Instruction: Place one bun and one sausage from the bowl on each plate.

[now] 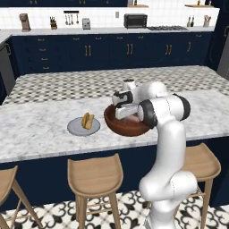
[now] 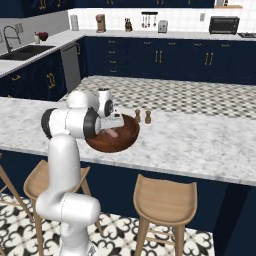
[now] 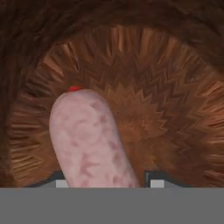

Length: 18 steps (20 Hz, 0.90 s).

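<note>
The wooden bowl (image 1: 129, 128) (image 2: 120, 142) stands on the marble island, and my gripper (image 1: 126, 112) (image 2: 113, 125) reaches down into it. In the hand view a pale pink mottled sausage (image 3: 87, 140) lies on the bowl's ribbed floor (image 3: 175, 109), running between my fingertips (image 3: 155, 181). My gripper (image 3: 108, 183) is open, its jaws close on either side of the sausage, with a thin gap on the right. A bit of that sausage (image 2: 113, 133) shows under the hand. To the bowl's left, the grey plate (image 1: 76, 130) holds a golden bun (image 1: 88, 120).
Two small brown shakers (image 2: 142, 116) stand just behind the bowl. Wooden stools (image 1: 95, 176) (image 2: 165, 200) line the island's near edge. Bare marble counter (image 1: 36, 129) stretches to the left of the grey plate and to the right of the bowl.
</note>
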Available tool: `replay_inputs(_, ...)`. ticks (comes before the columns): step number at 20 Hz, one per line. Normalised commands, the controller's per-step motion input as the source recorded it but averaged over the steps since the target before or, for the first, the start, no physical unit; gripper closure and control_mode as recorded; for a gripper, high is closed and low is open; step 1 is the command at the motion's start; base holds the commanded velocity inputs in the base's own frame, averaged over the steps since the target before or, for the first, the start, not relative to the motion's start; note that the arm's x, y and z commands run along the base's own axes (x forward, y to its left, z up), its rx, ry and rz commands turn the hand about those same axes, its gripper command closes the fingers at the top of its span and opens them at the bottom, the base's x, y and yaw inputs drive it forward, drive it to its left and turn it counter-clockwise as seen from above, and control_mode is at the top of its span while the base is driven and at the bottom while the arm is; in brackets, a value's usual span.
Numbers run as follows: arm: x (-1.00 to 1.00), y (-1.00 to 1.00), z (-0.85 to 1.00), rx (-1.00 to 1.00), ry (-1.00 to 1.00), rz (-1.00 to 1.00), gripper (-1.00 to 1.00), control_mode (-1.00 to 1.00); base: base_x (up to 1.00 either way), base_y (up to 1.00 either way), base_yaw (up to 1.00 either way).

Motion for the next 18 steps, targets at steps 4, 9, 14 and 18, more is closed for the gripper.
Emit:
replay_inputs(4, -0.79, 0.49, 1.0, 0.03, -0.24, -0.19, 1.0, -1.0, 0.0, 0.0, 0.0)
replay_inputs(9, -1.0, 0.22, 0.51, 0.06, -0.29, -0.14, 1.0, -1.0, 0.0, 0.0, 0.0)
replay_inputs(14, -0.81, 0.87, 0.45, 0.16, -0.49, -0.42, 1.0, -1.0, 0.0, 0.0, 0.0)
replay_inputs(18, -0.65, 0.67, 0.05, 0.29, -0.09, -0.65, 1.0, -1.0, 0.0, 0.0, 0.0)
